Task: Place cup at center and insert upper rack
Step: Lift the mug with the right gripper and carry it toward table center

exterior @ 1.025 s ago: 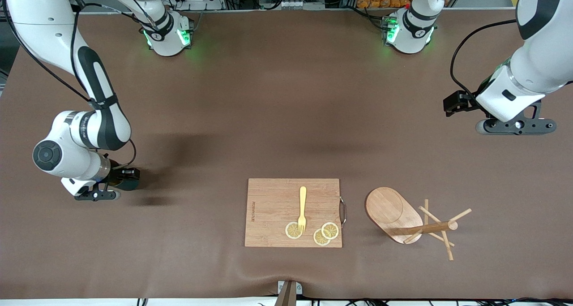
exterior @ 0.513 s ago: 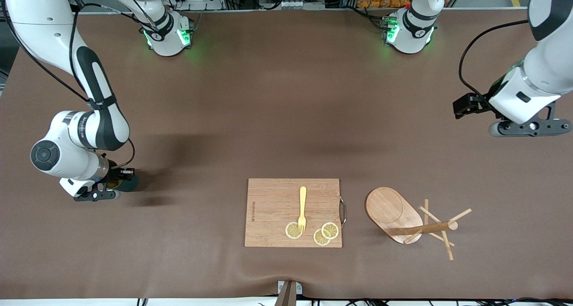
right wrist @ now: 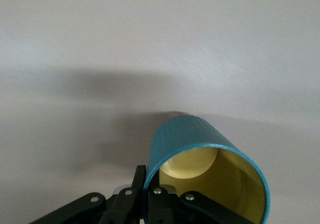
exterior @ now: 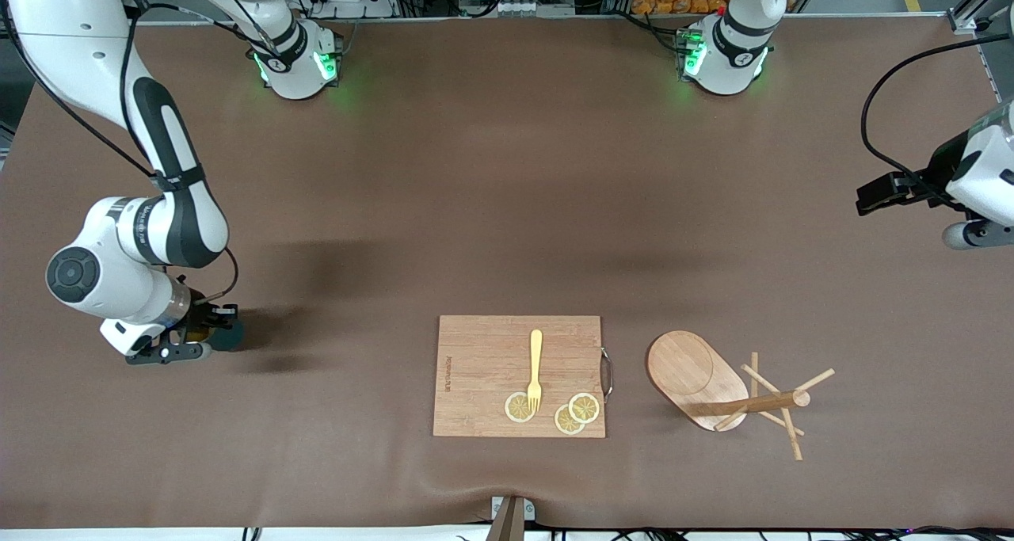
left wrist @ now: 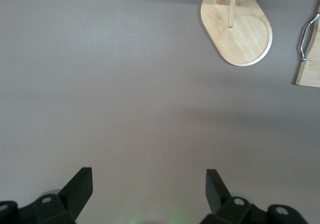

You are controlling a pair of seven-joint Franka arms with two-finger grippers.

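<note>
The cup (right wrist: 196,142), dark teal with a yellowish inside, is pinched by its wall in my right gripper (right wrist: 150,188), one finger outside and one inside the rim. The front view shows this cup (exterior: 228,335) and right gripper (exterior: 192,344) low at the right arm's end of the table. The upper rack (exterior: 695,373) stands upright on its base, its post and pegs (exterior: 772,402) rising above the table toward the left arm's end. My left gripper (left wrist: 148,186) is open over bare table at the left arm's end, with the rack's oval base (left wrist: 247,37) in its view.
A rectangular wooden cutting board (exterior: 483,367) lies near the front middle edge, beside the rack. On it are a yellow fork (exterior: 535,367) and lemon slices (exterior: 572,414). The board's metal handle (exterior: 608,373) faces the rack. Brown cloth covers the table.
My right gripper has shut on the cup's wall. The left arm has swung away toward its own end of the table, almost leaving the front view.
</note>
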